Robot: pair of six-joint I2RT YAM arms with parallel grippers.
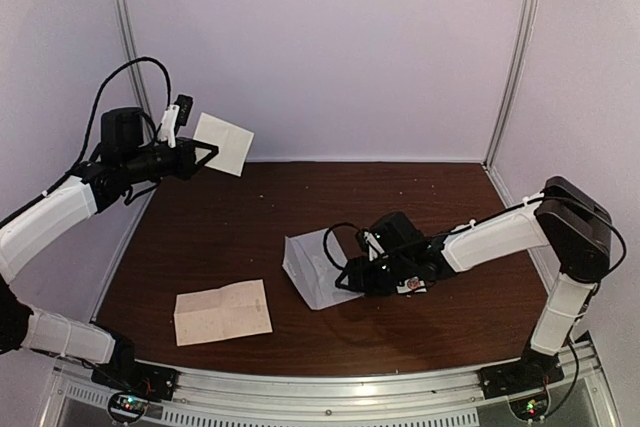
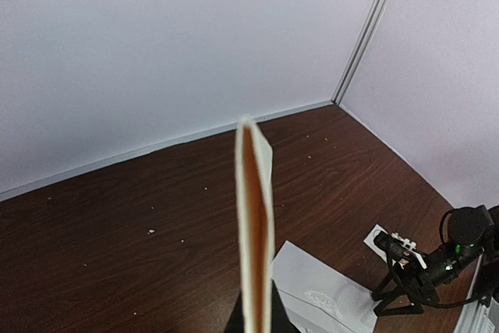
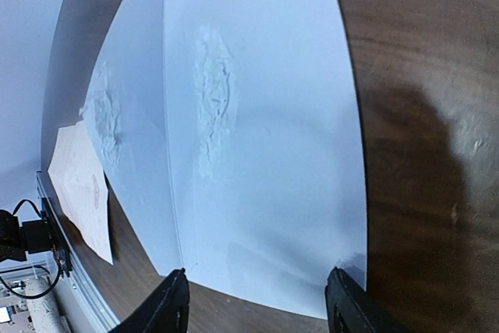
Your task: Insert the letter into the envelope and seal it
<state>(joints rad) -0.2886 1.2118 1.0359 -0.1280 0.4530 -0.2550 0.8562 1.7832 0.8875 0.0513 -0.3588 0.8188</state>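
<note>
The envelope (image 1: 312, 269) lies flat at the table's middle, pale grey-white, its flap open toward the left. It also shows in the right wrist view (image 3: 257, 115) and the left wrist view (image 2: 327, 294). My right gripper (image 1: 352, 277) is open low over the envelope's right edge, its jaws (image 3: 257, 280) spread across that edge and holding nothing. My left gripper (image 1: 203, 156) is raised at the back left, shut on a folded cream letter (image 1: 224, 143). The letter appears edge-on in the left wrist view (image 2: 256, 224), hiding the fingers.
A second cream sheet (image 1: 222, 312) with fold creases lies flat at the front left; it also shows in the right wrist view (image 3: 78, 185). A small white strip (image 1: 411, 288) lies under the right wrist. Frame posts stand at the back corners.
</note>
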